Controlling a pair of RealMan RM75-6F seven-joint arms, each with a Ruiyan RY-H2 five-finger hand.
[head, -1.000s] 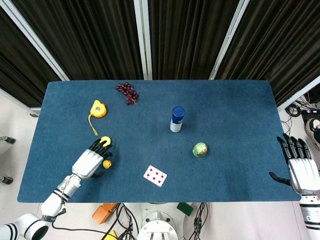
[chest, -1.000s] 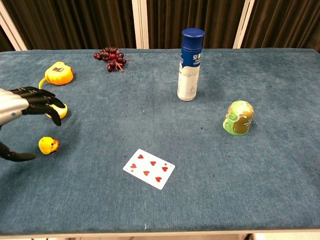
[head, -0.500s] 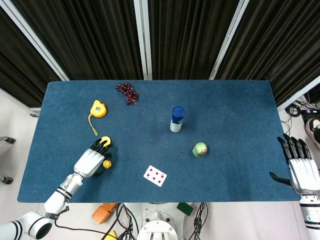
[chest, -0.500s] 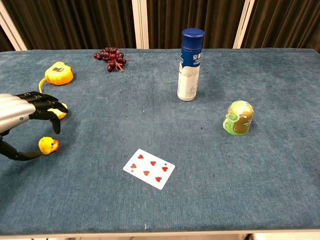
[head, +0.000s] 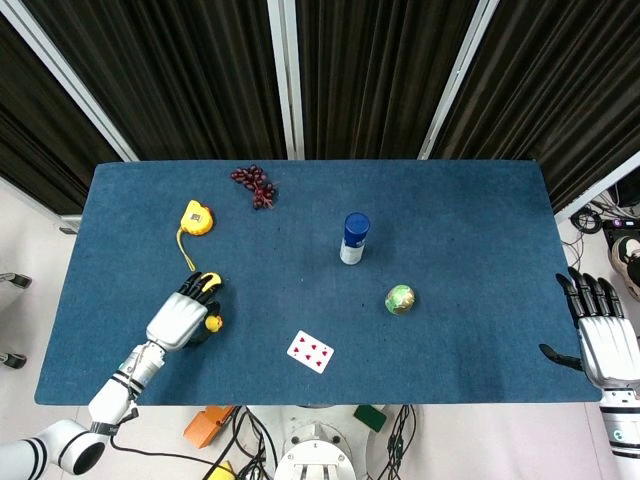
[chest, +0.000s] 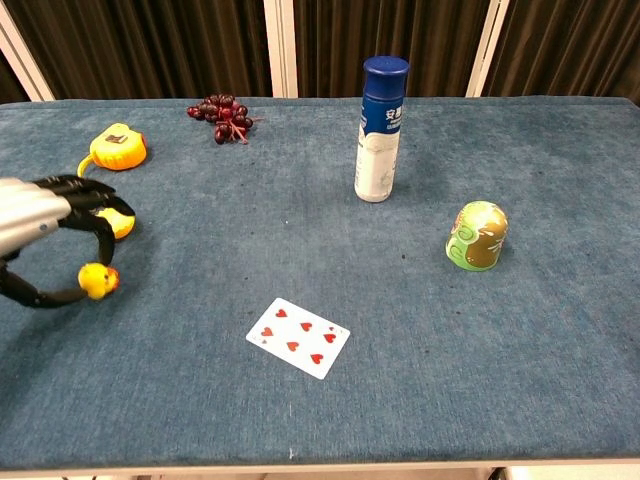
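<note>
The left hand (chest: 40, 245) sits low at the table's (head: 470, 200) eight o'clock corner, dark fingers curled round a small yellow duck (chest: 97, 281). The thumb comes in from below and touches the toy, with fingers arched over the top: a pinch on the duck. It's a tiny, rounded, bright yellow thing with a spot of red-orange on the side facing the playing card (chest: 298, 337), which lies at the duck's four o'clock, well apart. In the head view the duck (head: 212, 322) peeks out at the hand's (head: 183, 318) three o'clock edge. Just beyond the fingertips lies a rounded yellow object (chest: 118, 222), and at twelve o'clock a yellow tape measure (chest: 116, 146). The right hand (head: 603, 335) rests off the table's four o'clock edge, fingers straight and apart, holding nothing.
</note>
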